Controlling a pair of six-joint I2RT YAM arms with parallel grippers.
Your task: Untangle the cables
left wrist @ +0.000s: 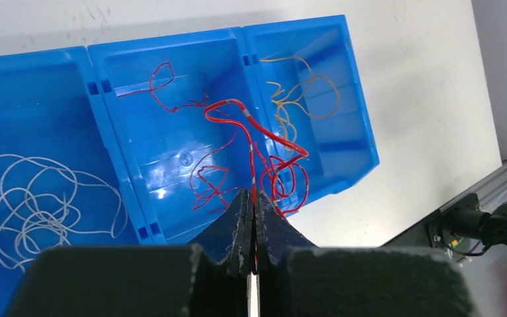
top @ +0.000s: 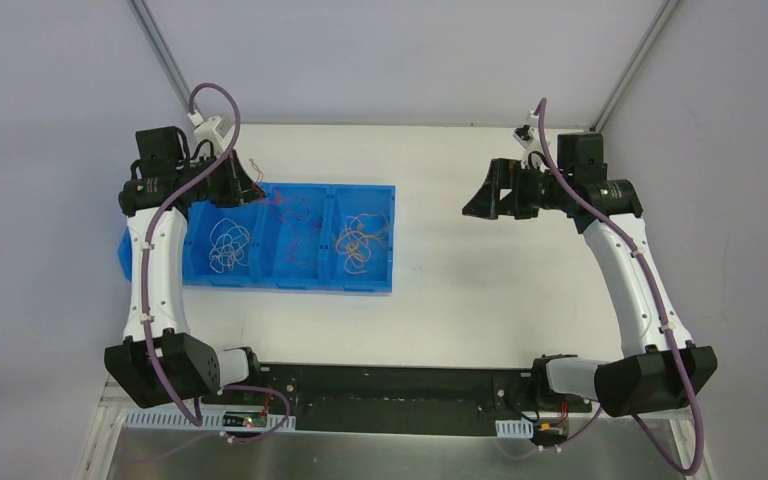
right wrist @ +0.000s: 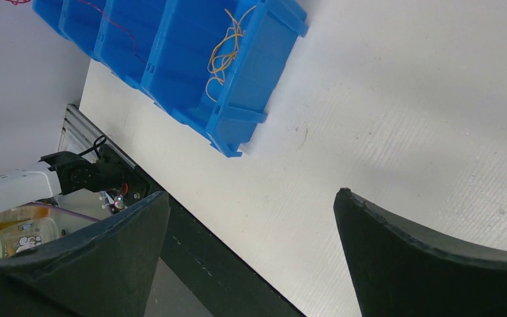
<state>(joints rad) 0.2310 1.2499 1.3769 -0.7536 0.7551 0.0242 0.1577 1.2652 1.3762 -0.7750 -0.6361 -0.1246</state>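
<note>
From above, a row of blue bins [top: 380, 205] sits on the white table [top: 480, 290]. White wires [top: 228, 245] lie curled in one bin. Red wires [top: 295, 212] are in the bin to its right, and orange wires [top: 360, 240] are in the end bin. The left gripper [top: 252, 188] hangs over the bins' far edge. The right gripper [top: 480, 205] is well apart from it, above bare table.

In the left wrist view, the left gripper [left wrist: 253, 195] has its jaws pressed together on a strand of the red wires [left wrist: 267, 135]. The strand loops up from the middle bin [left wrist: 171, 56] and crosses the wall toward the orange wires [left wrist: 304, 92]. The white wires [left wrist: 33, 205] stay in their own bin.

In the right wrist view, the right gripper [right wrist: 251, 205] has its fingers [right wrist: 429, 264] spread wide, holding nothing. The orange wires [right wrist: 224, 49] lie in the nearest bin [right wrist: 257, 72].
</note>
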